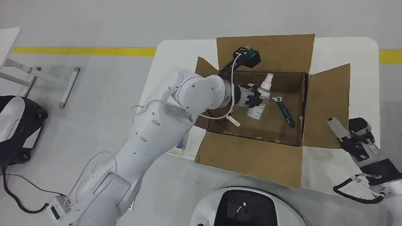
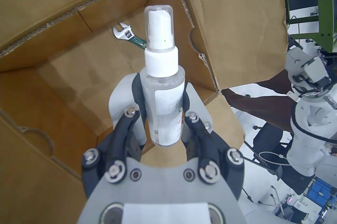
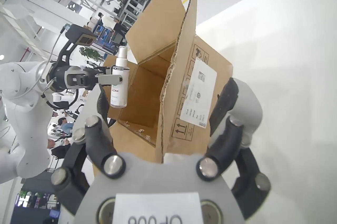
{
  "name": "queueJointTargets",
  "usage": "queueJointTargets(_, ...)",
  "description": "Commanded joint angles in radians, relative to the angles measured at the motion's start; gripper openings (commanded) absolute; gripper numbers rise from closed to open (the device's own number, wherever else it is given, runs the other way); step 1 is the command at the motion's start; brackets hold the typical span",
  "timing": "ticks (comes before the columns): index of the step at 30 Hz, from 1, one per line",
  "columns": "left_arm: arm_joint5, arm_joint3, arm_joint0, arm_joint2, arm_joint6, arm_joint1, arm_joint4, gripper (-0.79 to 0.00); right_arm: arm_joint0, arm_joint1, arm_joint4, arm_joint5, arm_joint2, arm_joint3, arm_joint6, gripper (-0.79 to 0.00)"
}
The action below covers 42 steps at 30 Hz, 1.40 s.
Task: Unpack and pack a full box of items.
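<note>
Two grippers: the left gripper point(image 1: 256, 98) clamps a clear spray bottle point(image 1: 266, 85) by its body above the open cardboard box point(image 1: 251, 154). A wrench point(image 1: 284, 110) lies inside at the bottle's 3 o'clock. Spread wide and empty, the right gripper point(image 1: 347, 129) sits outside at the box's 3 o'clock.

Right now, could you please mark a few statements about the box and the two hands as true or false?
1. The left hand grips a spray bottle. True.
2. The box is closed. False: its flaps stand open.
3. A wrench lies inside the box. True.
4. The right hand holds the wrench. False: it is open and empty, outside the box.
</note>
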Motion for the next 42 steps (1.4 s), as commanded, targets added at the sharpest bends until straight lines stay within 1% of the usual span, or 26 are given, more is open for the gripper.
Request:
queueJointTargets(1,0.000,0.000,0.000,0.000,0.000,0.000,0.000,-0.785,0.001,0.000,-0.006,0.001,-0.009,0.006,-0.005,-0.785)
queueJointTargets(10,0.000,0.000,0.000,0.000,0.000,0.000,0.000,-0.785,-0.004,-0.001,-0.021,0.010,-0.040,0.015,-0.063,-0.785)
queueJointTargets(12,-0.019,-0.014,0.012,0.008,0.025,0.002,0.022,-0.785,-0.006,-0.001,-0.024,0.008,-0.045,0.016,-0.066,-0.785)
queueJointTargets(16,-0.019,-0.048,0.004,-0.001,-0.011,0.007,0.037,-0.785,-0.008,-0.001,-0.023,0.010,-0.049,0.021,-0.078,-0.785)
queueJointTargets(18,-0.006,-0.075,-0.001,-0.024,-0.058,0.013,0.024,-0.785,-0.007,-0.001,-0.020,0.009,-0.050,0.023,-0.090,-0.785)
queueJointTargets(21,0.007,-0.134,0.003,-0.082,-0.134,0.025,0.011,-0.785,-0.004,-0.001,-0.016,0.008,-0.045,0.026,-0.100,-0.785)
queueJointTargets(25,0.020,-0.214,0.015,-0.145,-0.241,0.046,0.064,-0.785,0.001,0.000,-0.008,0.007,-0.035,0.034,-0.109,-0.785)
queueJointTargets(28,0.043,-0.281,0.029,-0.174,-0.301,0.058,0.108,-0.785,0.006,0.000,0.007,0.000,-0.028,0.038,-0.125,-0.785)
queueJointTargets(31,0.038,-0.329,0.053,-0.190,-0.301,0.073,0.145,-0.785,0.011,0.001,0.020,0.002,-0.021,0.045,-0.127,-0.785)
queueJointTargets(33,0.032,-0.344,0.073,-0.209,-0.301,0.088,0.180,-0.785,0.016,0.001,0.028,0.004,-0.017,0.048,-0.126,-0.785)
queueJointTargets(37,0.063,-0.376,0.112,-0.271,-0.301,0.113,0.185,-0.785,0.020,0.002,0.035,0.003,-0.017,0.054,-0.126,-0.785)
queueJointTargets(42,0.063,-0.376,0.112,-0.271,-0.301,0.113,0.185,-0.785,0.021,0.002,0.039,-0.001,-0.019,0.054,-0.125,-0.785)
